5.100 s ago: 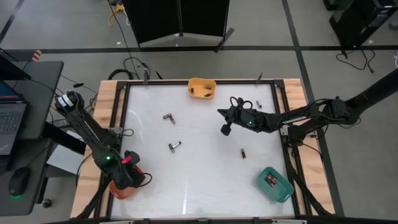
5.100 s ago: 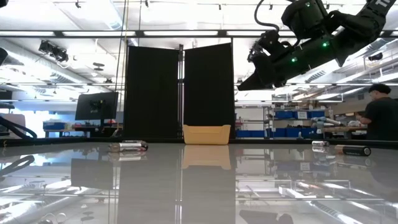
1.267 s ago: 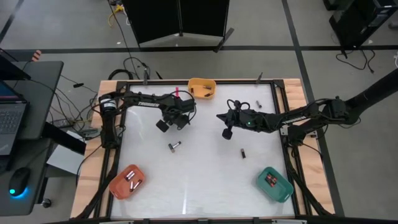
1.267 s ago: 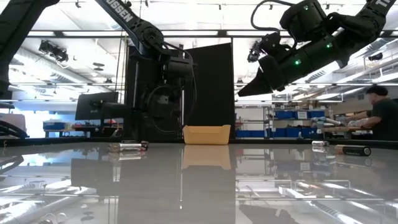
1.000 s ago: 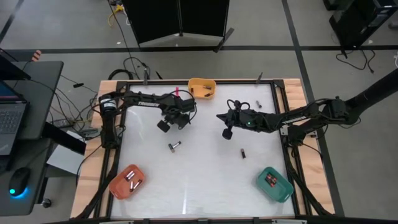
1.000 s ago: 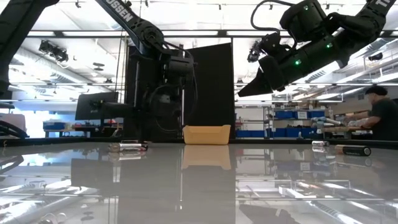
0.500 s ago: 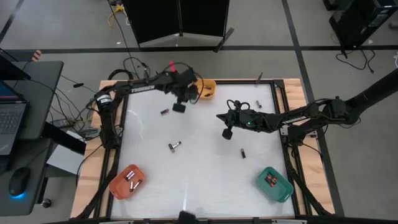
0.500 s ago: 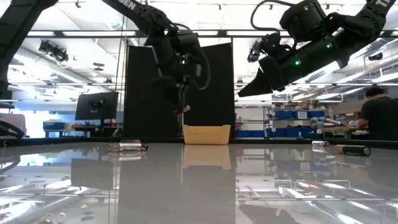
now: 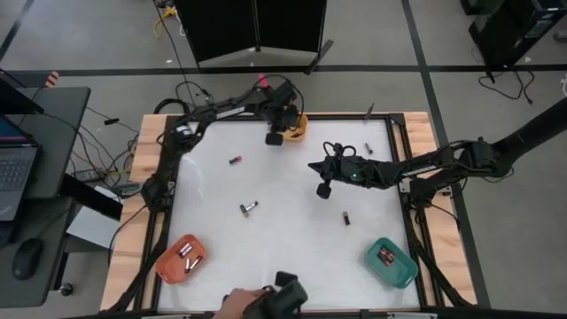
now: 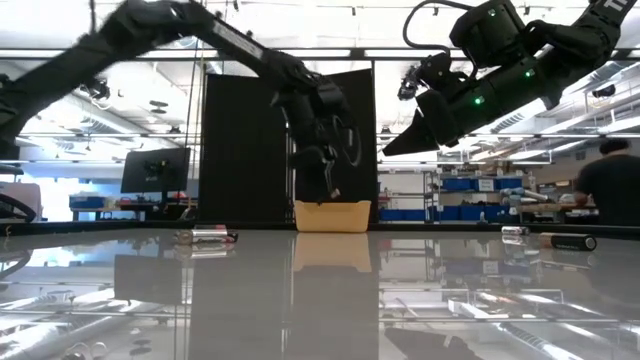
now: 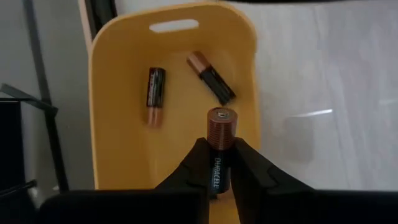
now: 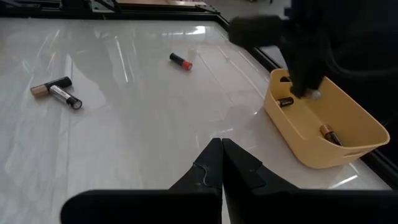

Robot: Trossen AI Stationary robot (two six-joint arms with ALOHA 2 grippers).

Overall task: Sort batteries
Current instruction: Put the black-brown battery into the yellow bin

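Note:
My left gripper (image 9: 275,138) hangs over the near end of the yellow bin (image 11: 99,93) at the table's far edge, shut on a black-and-copper battery (image 11: 221,134). Two more batteries (image 11: 155,93) (image 11: 211,76) lie on the bin's floor. My right gripper (image 9: 322,189) hovers shut and empty over the table's middle right. Loose batteries lie on the table at the left (image 9: 235,160), in the middle (image 9: 249,208), right of the middle (image 9: 346,218) and at the far right (image 9: 368,149). My left gripper pinches the battery's black body (image 11: 219,169) between its two fingers, which lie along the battery. The copper end (image 11: 221,118) sticks out past the fingertips. The fingers slant steeply down from above. The battery is lifted clear above the yellow bin's floor.
An orange bin (image 9: 168,266) with batteries stands at the near left corner and a green bin (image 9: 400,271) at the near right. A person's hand (image 9: 237,306) with a dark object reaches in over the near edge. Bare table lies between the bins.
My left gripper has moved up and toward the table's far edge and right, from above the orange bin to over the yellow bin, rolling its wrist on the way. A person's hand has come in at the near edge.

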